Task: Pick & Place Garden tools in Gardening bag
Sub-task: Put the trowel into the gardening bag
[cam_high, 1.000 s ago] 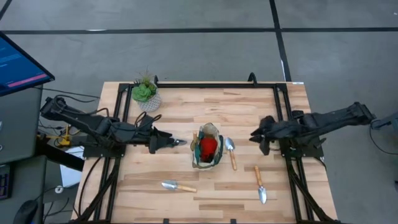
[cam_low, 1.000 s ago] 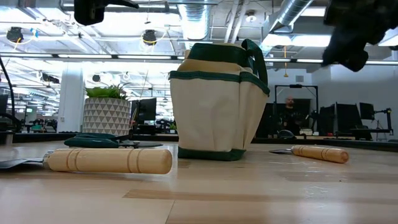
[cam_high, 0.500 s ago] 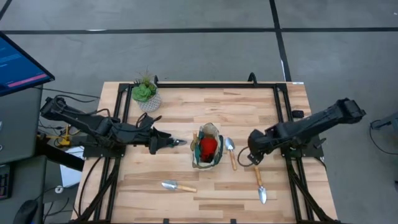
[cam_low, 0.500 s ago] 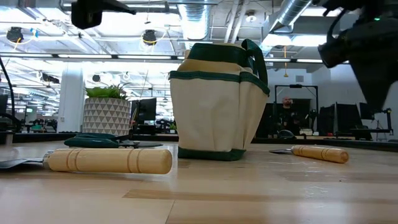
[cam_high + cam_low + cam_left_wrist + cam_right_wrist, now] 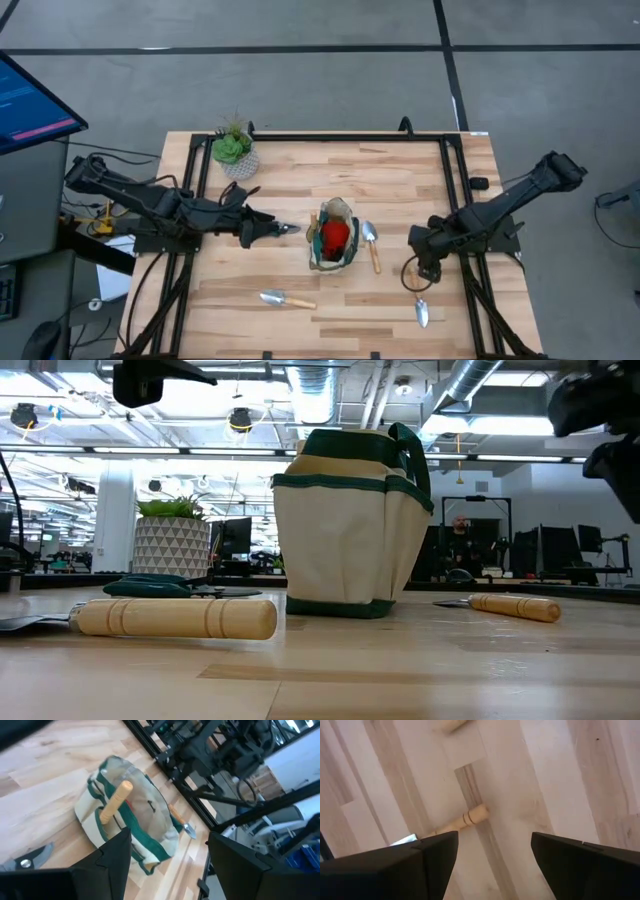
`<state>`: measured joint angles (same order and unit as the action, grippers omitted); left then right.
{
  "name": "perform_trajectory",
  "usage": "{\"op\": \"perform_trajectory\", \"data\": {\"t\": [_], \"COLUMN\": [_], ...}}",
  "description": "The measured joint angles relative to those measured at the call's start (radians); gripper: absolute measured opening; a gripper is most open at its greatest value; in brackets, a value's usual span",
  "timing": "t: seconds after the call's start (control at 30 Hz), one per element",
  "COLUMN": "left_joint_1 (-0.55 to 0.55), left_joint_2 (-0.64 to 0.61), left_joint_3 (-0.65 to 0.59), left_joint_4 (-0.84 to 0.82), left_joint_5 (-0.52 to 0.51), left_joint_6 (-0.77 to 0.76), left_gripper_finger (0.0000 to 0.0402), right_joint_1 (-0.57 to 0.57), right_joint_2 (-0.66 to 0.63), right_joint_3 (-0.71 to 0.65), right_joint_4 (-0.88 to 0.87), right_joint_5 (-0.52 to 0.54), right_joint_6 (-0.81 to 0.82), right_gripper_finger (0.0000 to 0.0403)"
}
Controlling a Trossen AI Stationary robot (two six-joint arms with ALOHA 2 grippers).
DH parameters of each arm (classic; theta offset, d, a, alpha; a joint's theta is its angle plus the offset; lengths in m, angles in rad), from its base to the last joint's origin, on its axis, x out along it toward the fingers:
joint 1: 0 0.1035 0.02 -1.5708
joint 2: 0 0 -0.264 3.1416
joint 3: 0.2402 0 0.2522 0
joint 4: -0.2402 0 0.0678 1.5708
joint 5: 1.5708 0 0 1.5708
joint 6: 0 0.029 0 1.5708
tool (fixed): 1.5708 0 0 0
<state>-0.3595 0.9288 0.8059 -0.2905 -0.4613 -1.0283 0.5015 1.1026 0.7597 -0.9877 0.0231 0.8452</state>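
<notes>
**A:** What did the gardening bag point(image 5: 334, 240) look like, and where was it?

**B:** It was a small soft tote, beige cloth with dark green trim and handle, standing upright near the middle of the table point(image 5: 300, 170). A wooden handle point(image 5: 116, 801) stuck up out of it, and a red item point(image 5: 335, 234) lay inside.

**A:** And the tools outside it?

**B:** Three wooden-handled trowels with silver blades. One trowel point(image 5: 371, 243) lay just beside the bag on the right arm's side, a second trowel point(image 5: 286, 298) lay toward the table's front edge, and a third trowel point(image 5: 419, 300) lay under the right gripper point(image 5: 426, 274). The dark-handled shears point(image 5: 27, 859) lay between the bag and the left gripper point(image 5: 283, 229).

**A:** The grippers?

**B:** The right one hung over the third trowel's handle with fingers spread wide, holding nothing. The left one sat level beside the bag, fingers also apart and empty.
</notes>
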Motion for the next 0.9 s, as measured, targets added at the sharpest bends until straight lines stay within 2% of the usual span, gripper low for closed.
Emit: {"op": "perform_trajectory", "data": {"t": [0.1,0.17,0.33,0.6,0.77,0.9], "left_joint_1": [0.023,0.033,0.015,-0.034,-0.037,-0.054], "left_joint_2": [0.010,0.023,0.115,0.325,0.386,0.395], "left_joint_3": [0.000,0.000,0.000,0.000,0.000,-0.005], "left_joint_4": [-0.001,0.001,0.008,0.097,0.084,-0.002], "left_joint_5": [-0.004,0.032,0.334,0.578,0.676,0.700], "left_joint_6": [-0.044,-0.057,0.015,0.210,0.317,0.366], "left_gripper_finger": [0.0219,0.0219,0.0213,0.0198,0.0200,0.0200], "right_joint_1": [0.014,0.016,0.014,0.014,0.013,0.013], "right_joint_2": [-0.002,-0.002,-0.002,-0.002,-0.002,-0.002], "right_joint_3": [0.000,0.000,0.000,0.000,0.000,-0.001], "right_joint_4": [0.004,0.004,0.004,0.009,0.032,0.147], "right_joint_5": [0.001,0.001,0.001,-0.068,-0.079,-0.078], "right_joint_6": [0.001,0.008,0.009,0.049,0.148,0.218], "right_gripper_finger": [0.0244,0.0244,0.0244,0.0244,0.0244,0.0244]}}
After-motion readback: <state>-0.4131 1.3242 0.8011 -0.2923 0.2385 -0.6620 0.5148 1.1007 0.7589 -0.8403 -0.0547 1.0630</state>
